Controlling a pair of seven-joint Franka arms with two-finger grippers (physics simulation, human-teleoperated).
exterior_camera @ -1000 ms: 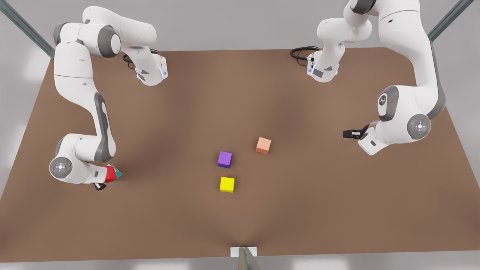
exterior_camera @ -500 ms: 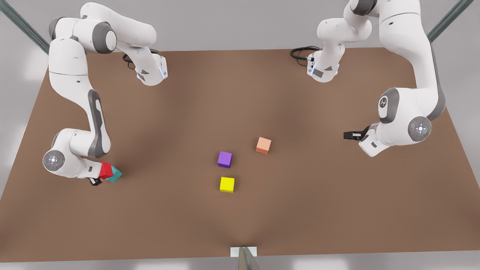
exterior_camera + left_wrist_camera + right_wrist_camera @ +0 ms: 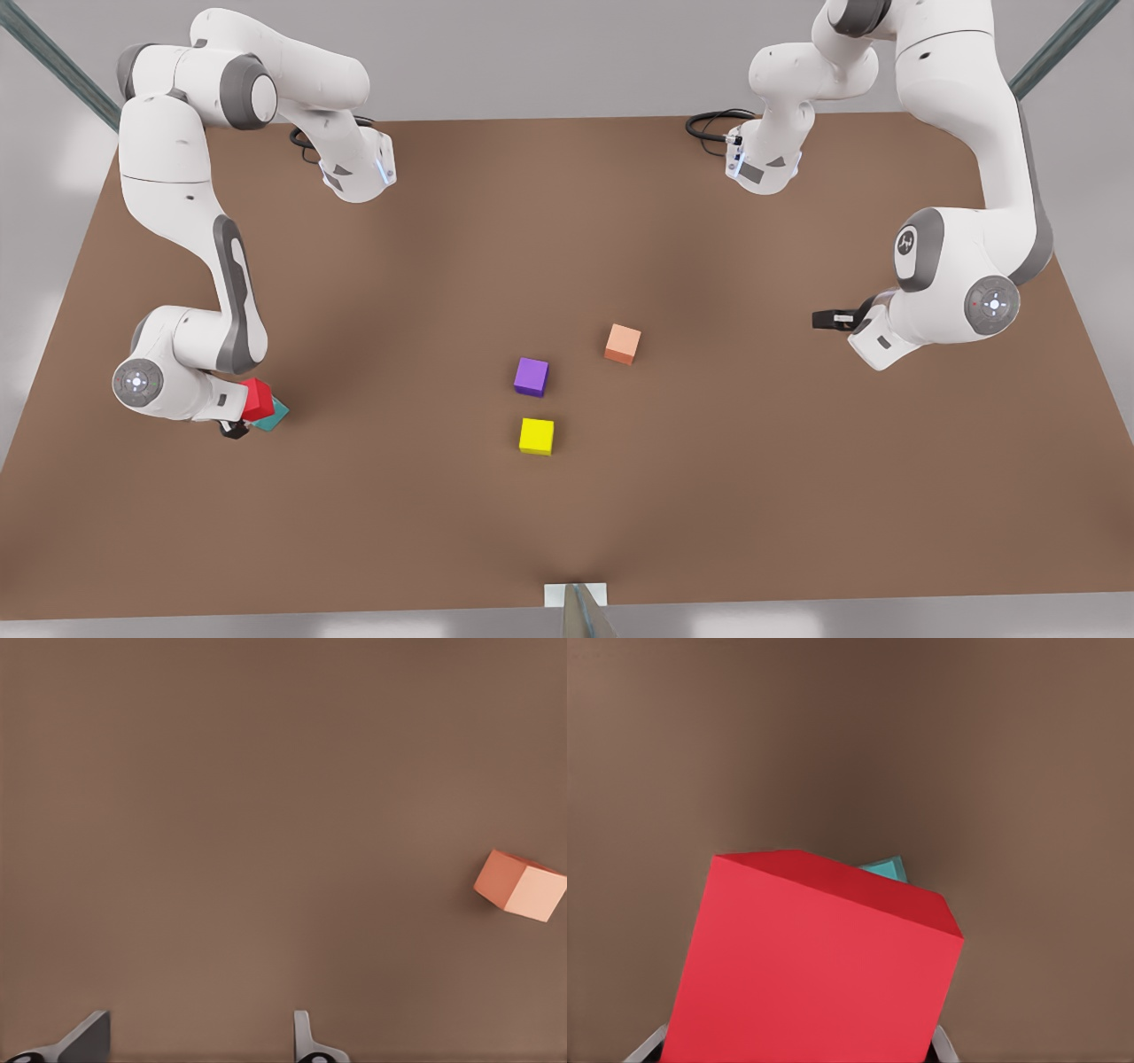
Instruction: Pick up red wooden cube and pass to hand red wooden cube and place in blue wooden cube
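**Red cube over teal, release pending**

Red wooden cube (image 3: 258, 400) clamped in right end effector (image 3: 237, 424), tilted, directly above blue wooden cube (image 3: 273, 415) on tabletop (image 3: 709, 496); contact unclear. Left end effector (image 3: 828, 318) idle, fingers spread, empty, near salmon cube (image 3: 520, 885).

No readable text, labels, brands, numbers or signs appear on anything.

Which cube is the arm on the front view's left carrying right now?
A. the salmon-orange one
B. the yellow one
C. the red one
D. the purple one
C: the right gripper is shut on the red wooden cube, just above the blue wooden cube. The right wrist view has the red cube between the fingers too. The left gripper waits open.
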